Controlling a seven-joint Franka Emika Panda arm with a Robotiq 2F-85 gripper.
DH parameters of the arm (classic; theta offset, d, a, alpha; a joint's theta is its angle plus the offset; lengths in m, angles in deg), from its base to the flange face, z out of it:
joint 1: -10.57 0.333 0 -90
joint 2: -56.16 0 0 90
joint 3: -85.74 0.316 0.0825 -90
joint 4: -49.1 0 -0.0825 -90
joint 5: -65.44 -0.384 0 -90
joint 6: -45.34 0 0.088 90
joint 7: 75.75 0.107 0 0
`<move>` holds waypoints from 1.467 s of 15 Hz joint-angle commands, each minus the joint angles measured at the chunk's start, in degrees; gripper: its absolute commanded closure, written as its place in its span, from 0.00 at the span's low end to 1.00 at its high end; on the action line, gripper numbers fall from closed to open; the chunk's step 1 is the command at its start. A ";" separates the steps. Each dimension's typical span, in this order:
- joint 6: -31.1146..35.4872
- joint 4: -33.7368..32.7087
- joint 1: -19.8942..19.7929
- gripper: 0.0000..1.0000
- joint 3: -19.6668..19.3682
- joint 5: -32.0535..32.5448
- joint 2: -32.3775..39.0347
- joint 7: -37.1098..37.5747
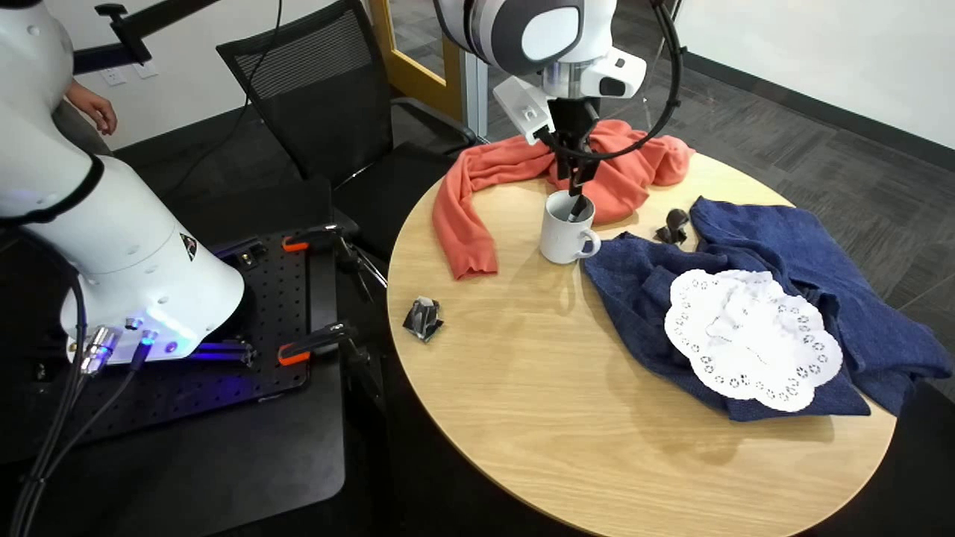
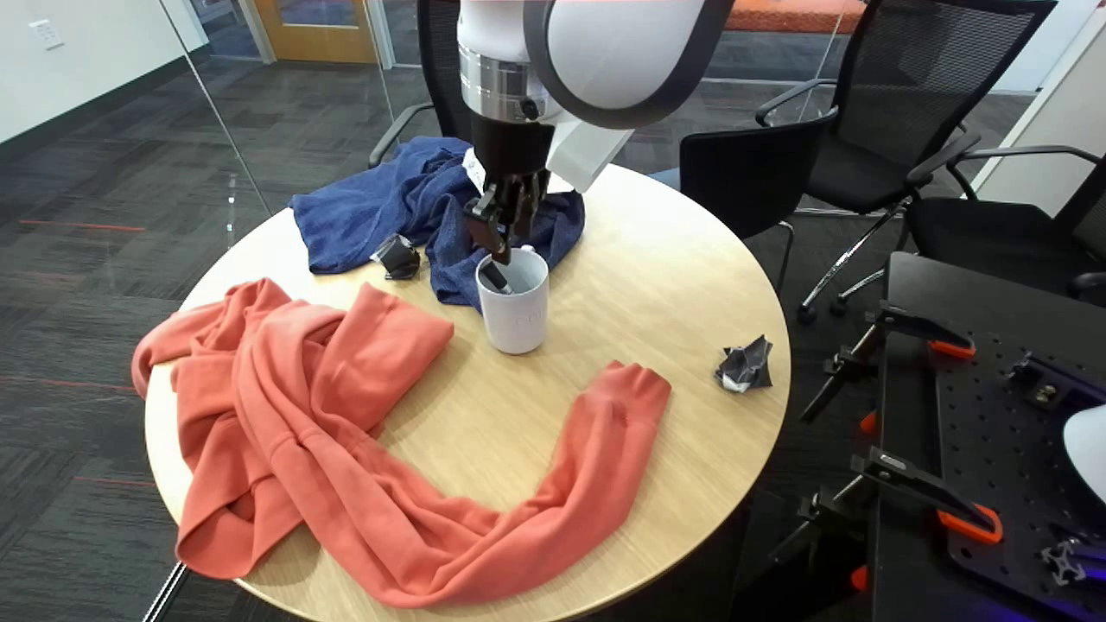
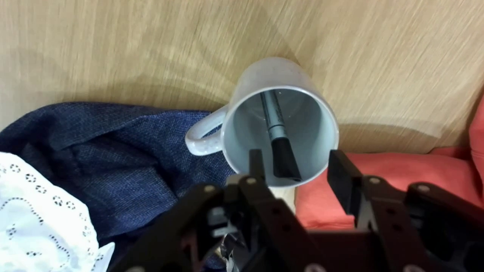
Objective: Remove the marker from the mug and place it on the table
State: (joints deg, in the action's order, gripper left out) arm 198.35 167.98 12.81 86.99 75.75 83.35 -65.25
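Note:
The white mug [image 1: 556,235] stands upright on the round tan table [image 1: 522,358]; it also shows in an exterior view [image 2: 516,318] and in the wrist view [image 3: 276,73]. The marker [image 3: 284,156] leans inside the mug, its black cap end at the rim nearest my gripper and its grey body reaching down inside. The cap shows in both exterior views [image 1: 577,208] [image 2: 495,276]. My gripper [image 3: 296,158] is open and empty, just above the mug mouth, pointing down. In the wrist view its fingers lie on either side of the cap, apart from it.
A red cloth [image 2: 328,371] lies beside the mug, and a blue cloth [image 1: 806,246] lies by its handle. A white doily [image 1: 753,339] rests on the blue cloth. Crumpled black objects lie near the table edge [image 1: 424,319] and by the blue cloth [image 1: 674,226].

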 commanded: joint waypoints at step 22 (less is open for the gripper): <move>-1.45 -8.77 0.69 0.62 -1.08 -3.87 9.97 -4.42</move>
State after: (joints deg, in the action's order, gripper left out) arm 198.28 161.73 13.31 86.15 73.31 91.89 -66.86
